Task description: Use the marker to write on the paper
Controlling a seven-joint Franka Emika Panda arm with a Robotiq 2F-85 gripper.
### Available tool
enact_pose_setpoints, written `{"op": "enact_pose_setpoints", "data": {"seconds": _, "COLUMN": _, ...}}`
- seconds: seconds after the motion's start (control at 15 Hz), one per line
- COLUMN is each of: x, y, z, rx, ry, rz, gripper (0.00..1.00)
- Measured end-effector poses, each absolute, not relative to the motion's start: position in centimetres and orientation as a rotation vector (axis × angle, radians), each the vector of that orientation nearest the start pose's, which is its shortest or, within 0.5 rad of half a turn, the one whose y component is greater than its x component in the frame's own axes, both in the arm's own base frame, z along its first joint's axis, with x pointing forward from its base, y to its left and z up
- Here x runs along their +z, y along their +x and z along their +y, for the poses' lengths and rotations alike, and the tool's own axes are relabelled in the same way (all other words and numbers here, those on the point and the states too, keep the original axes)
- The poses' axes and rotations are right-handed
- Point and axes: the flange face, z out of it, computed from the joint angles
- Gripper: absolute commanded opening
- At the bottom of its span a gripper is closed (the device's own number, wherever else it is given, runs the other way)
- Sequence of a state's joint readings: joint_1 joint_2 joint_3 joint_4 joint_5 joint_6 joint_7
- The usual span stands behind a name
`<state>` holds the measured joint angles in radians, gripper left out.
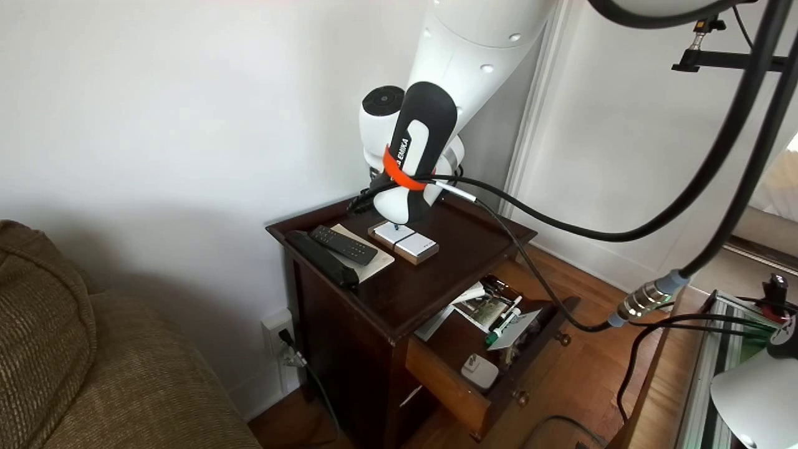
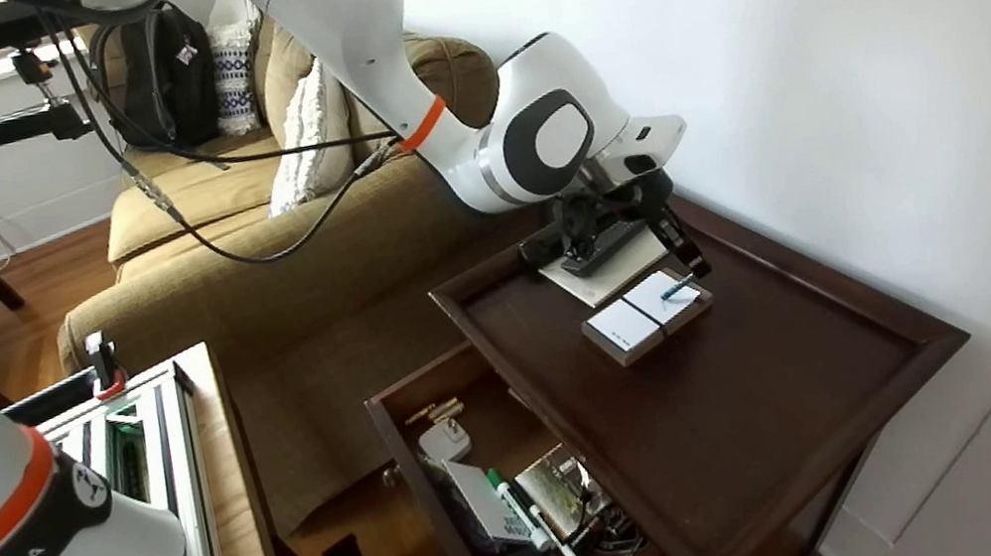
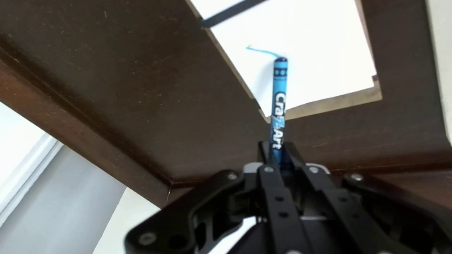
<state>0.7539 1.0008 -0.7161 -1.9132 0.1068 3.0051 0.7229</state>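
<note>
The paper is a small white sheet on a thin brown pad with a dark band across it. It lies on the dark wooden tabletop and shows in both exterior views. My gripper is shut on the marker, a thin blue stick lettered "Cra-Z-Art". It also shows in an exterior view, slanting down from the fingertips. The marker's dark tip appears to touch the paper. A short blue line runs left from the tip. In an exterior view the forearm hides most of the gripper.
A remote and a long black bar lie beside the paper, over a beige sheet. The tabletop has a raised rim along the wall. An open drawer with several small items juts out below. A couch stands alongside.
</note>
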Motion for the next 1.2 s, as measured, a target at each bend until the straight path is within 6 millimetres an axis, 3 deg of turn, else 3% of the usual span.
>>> {"op": "enact_pose_setpoints", "data": {"seconds": 1.2, "x": 10.54, "y": 63.61, "z": 3.5, "rx": -0.968, "ry": -3.323, "rz": 0.832, "gripper": 0.03}}
